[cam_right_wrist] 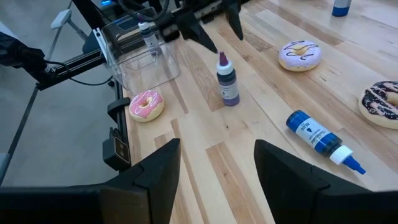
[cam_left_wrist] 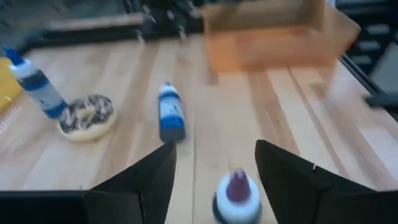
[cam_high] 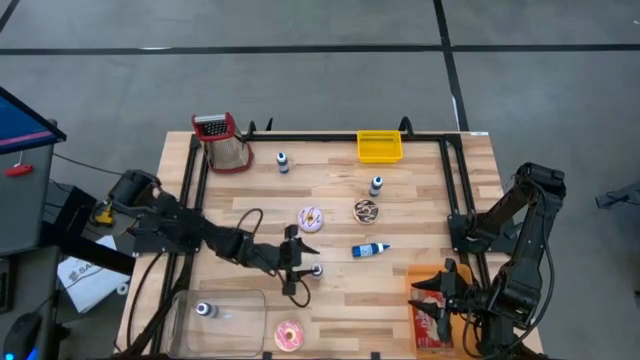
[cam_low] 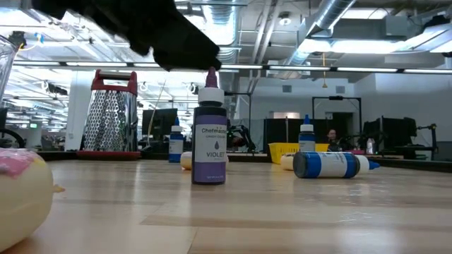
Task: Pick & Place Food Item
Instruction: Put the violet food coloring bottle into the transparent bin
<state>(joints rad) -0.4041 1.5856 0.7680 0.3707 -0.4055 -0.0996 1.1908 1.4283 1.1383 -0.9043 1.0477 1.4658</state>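
A: Bottle, violet food colouring [cam_right_wrist: 228, 81], standing upright near table centre, at 12 o'clock from the pink donut [cam_high: 288, 335]. Left gripper [cam_high: 296, 268] hanging just over its cap, jaws spread, not pinching anything.

B: Handling?

A: Prob. light, stiff plastic, smooth label, tipping easily. I'm thinking grip the body below the cap. Right gripper [cam_right_wrist: 211, 165] waiting at 4 o'clock, jaws apart, nothing held.

B: Surface, room?

A: Wood table [cam_high: 400, 200], flat. Lab w/ monitors, ceiling ducts showing behind.

Bright overhead light, blurred left wrist view.
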